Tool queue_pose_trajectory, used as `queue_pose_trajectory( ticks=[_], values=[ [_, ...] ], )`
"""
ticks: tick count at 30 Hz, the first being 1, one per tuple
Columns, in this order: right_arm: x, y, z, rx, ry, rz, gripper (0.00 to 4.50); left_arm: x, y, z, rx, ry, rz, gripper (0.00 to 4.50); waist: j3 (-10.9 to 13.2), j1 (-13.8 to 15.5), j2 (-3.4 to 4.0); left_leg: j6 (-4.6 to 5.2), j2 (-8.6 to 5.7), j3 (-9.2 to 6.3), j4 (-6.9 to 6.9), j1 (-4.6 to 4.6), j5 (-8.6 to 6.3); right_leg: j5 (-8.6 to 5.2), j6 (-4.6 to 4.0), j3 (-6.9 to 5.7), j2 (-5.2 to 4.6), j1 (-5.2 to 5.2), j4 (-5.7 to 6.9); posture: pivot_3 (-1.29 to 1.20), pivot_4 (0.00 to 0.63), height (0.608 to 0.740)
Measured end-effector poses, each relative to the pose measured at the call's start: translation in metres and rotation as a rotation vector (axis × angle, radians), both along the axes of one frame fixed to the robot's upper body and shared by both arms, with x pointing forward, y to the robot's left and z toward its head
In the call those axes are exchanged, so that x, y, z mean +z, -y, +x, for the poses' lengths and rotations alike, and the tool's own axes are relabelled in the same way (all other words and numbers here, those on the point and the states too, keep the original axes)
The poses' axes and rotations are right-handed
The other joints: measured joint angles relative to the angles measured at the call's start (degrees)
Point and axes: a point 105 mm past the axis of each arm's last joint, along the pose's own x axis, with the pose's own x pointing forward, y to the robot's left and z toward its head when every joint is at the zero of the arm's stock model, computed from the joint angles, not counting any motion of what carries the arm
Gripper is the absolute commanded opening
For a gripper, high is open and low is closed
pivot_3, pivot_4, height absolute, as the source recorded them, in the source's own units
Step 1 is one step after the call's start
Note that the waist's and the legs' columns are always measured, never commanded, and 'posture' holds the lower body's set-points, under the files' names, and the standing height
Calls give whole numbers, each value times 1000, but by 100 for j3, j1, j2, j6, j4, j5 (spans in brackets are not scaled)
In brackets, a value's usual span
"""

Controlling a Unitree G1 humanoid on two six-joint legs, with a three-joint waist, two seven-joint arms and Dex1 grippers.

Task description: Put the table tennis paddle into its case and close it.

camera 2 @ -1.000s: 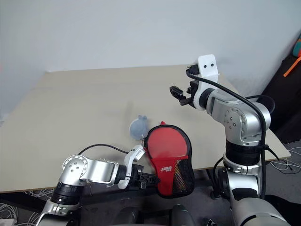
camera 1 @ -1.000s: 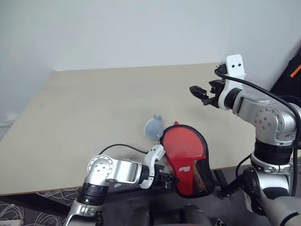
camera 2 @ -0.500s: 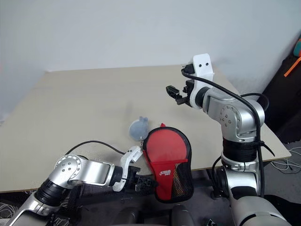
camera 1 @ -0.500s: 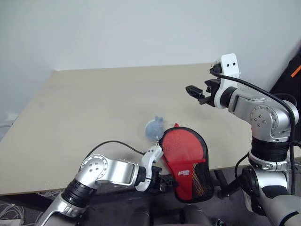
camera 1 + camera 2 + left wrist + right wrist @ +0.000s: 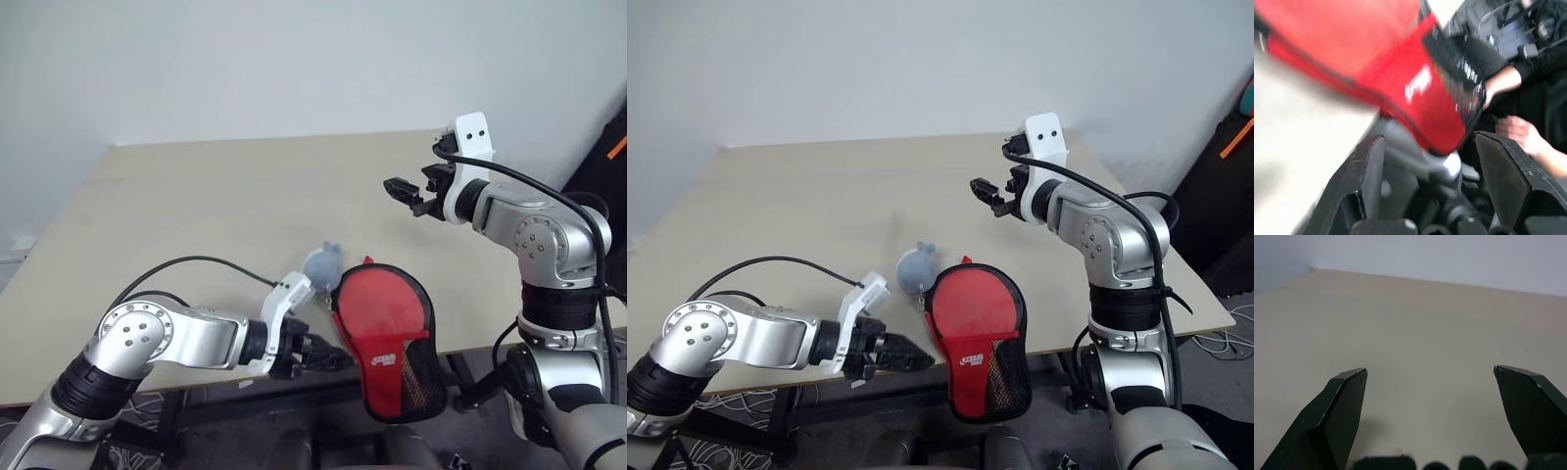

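A red-faced table tennis paddle [image 5: 380, 311] sits inside its soft paddle-shaped case [image 5: 394, 343] of black edging, clear plastic and mesh, which lies at the near edge of the pale beige table [image 5: 196, 215] with its narrow handle end hanging out past the rim. The left gripper [image 5: 326, 359], black fingers parted and holding nothing, sits just beside the case's overhanging end, a little above table height; in the left wrist view the red pouch [image 5: 1400, 73] lies in front of its spread fingers [image 5: 1366, 171]. The right gripper [image 5: 982, 188], jaws wide and empty, hovers well above the table toward its far right side, well apart from the case. A small grey round blob [image 5: 322, 264] rests next to the case's rounded end.

The risk is the overhang: with no grip on the pouch, a nudge from the left gripper could tip it off the table. Whether the zip is fully closed cannot be told; if it is not, the paddle could slide out.
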Motion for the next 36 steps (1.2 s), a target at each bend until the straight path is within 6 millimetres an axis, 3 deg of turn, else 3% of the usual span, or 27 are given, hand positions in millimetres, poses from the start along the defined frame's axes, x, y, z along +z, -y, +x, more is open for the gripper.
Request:
queue_pose_trajectory(
  ticks=[1, 3, 10, 19, 25, 30, 36],
  values=[
    [-1, 0, 1, 3, 1, -1, 4500, -1, 2, 4, 8, 22, -1, 3021, 0, 1, 0, 0, 1, 0, -7, -1, 0, 0, 0, 0, 1, -1, -5, 0, 0, 740],
    [-1, -1, 6, 6, 2, -3, 4500, 2, 11, 12, 11, 55, -48, 2476, 1, 1, 2, 1, -1, 2, -16, -3, 1, 1, 0, 0, 1, -2, -14, 0, 0, 740],
    [-5, -8, 18, 19, 17, -22, 4500, -14, 33, 32, -18, 211, -65, 34, 0, 0, 1, 0, -3, 4, -44, -5, 1, 20, -11, 2, 3, -3, -38, 0, 0, 740],
    [-29, -33, 25, 126, -33, -57, 4500, -46, 63, 29, -110, 418, -72, 34, 0, -5, 3, 3, 0, 4, -38, -2, 2, 21, -7, 2, 4, 0, -34, 0, 0, 740],
    [-59, -59, 20, 268, -122, -117, 4500, -48, 76, 34, -117, 538, -106, 34, 0, -3, 3, 4, 1, 1, -30, -1, 2, 22, -4, 0, 4, 6, -30, 0, 0, 740],
    [-81, -72, 17, 367, -172, -187, 4500, -62, 81, 38, -120, 549, -86, 34, -1, -5, 4, 4, 3, -1, -25, 0, 2, 22, 3, -2, 7, 7, -25, 0, 0, 740],
    [-107, -82, 13, 435, -230, -230, 4500, -65, 88, 46, -128, 595, -80, 34, -1, 3, 5, 4, 1, -8, -1, -1, 2, 25, 10, -6, 7, 18, -14, 0, 0, 740]
  ],
)
